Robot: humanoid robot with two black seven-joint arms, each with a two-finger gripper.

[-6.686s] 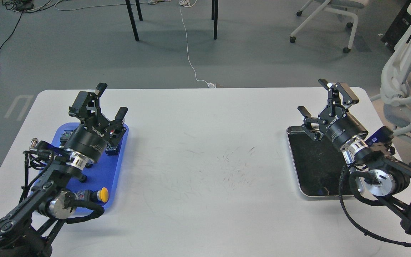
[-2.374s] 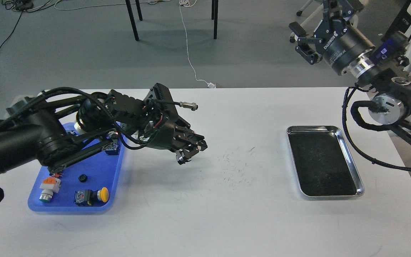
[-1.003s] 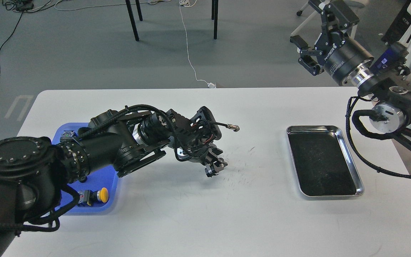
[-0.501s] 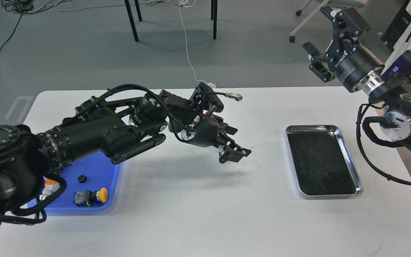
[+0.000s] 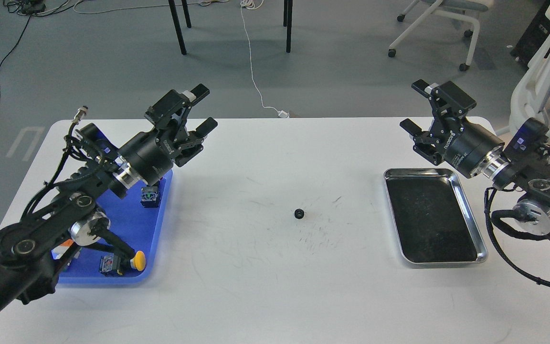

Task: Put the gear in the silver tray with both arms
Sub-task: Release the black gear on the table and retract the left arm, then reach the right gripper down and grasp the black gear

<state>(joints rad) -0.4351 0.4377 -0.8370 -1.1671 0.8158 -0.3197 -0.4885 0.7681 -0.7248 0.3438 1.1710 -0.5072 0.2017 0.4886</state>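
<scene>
A small black gear (image 5: 299,213) lies alone on the white table (image 5: 275,286), near its middle. The silver tray (image 5: 466,260) sits at the right, and its dark bottom holds nothing. My left gripper (image 5: 196,110) is open and empty, raised above the far end of the blue tray (image 5: 127,229), well left of the gear. My right gripper (image 5: 430,107) is open and empty, raised just beyond the silver tray's far edge.
The blue tray holds a yellow push button (image 5: 136,260), a small blue-and-black switch block (image 5: 149,197) and other parts half hidden by my left arm. Office chairs (image 5: 537,81) stand off the table's right side. Table legs and cables are on the floor behind.
</scene>
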